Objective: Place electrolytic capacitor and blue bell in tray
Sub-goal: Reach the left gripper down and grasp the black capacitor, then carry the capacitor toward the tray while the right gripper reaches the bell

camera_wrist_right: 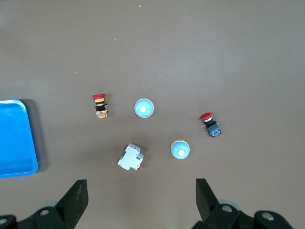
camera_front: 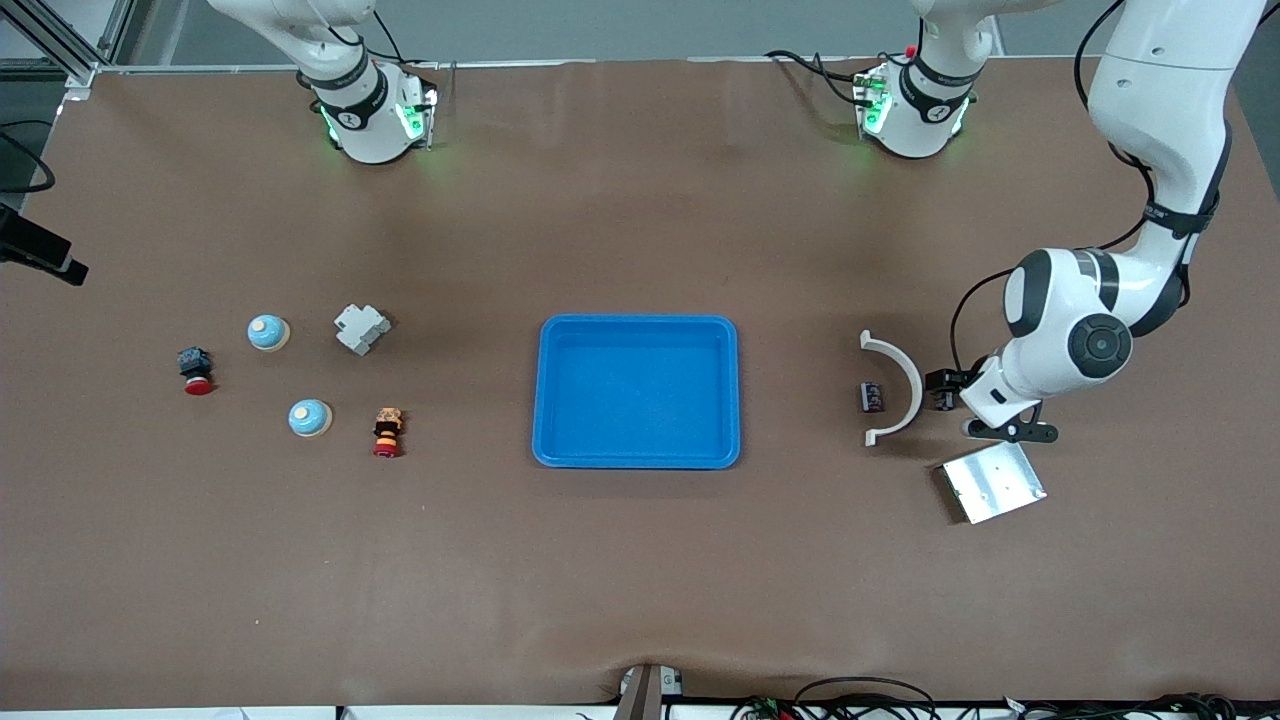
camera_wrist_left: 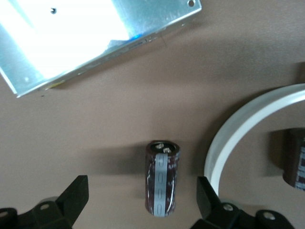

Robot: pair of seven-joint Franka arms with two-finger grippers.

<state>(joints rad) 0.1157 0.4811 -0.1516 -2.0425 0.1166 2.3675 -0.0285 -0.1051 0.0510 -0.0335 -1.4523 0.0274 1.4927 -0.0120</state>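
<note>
A dark electrolytic capacitor (camera_wrist_left: pixel 162 177) with a grey stripe lies on the table between the fingers of my left gripper (camera_wrist_left: pixel 142 185), which is open and low around it without touching it. In the front view this gripper (camera_front: pixel 945 390) hides that capacitor. A second capacitor (camera_front: pixel 873 397) (camera_wrist_left: pixel 295 160) lies inside a white curved piece (camera_front: pixel 893 385). Two blue bells (camera_front: pixel 268 332) (camera_front: pixel 309 417) stand toward the right arm's end of the table. The blue tray (camera_front: pixel 560 440) sits mid-table with nothing in it. My right gripper (camera_wrist_right: pixel 140 183) hangs open high over the table near the bells (camera_wrist_right: pixel 144 108) (camera_wrist_right: pixel 180 150).
A silver metal plate (camera_front: pixel 993 482) lies close to the left gripper, nearer the front camera. The white curved piece (camera_wrist_left: pixel 228 138) runs right beside one left finger. Near the bells are a white breaker (camera_front: pixel 361 328) and two red push buttons (camera_front: pixel 195 370) (camera_front: pixel 388 431).
</note>
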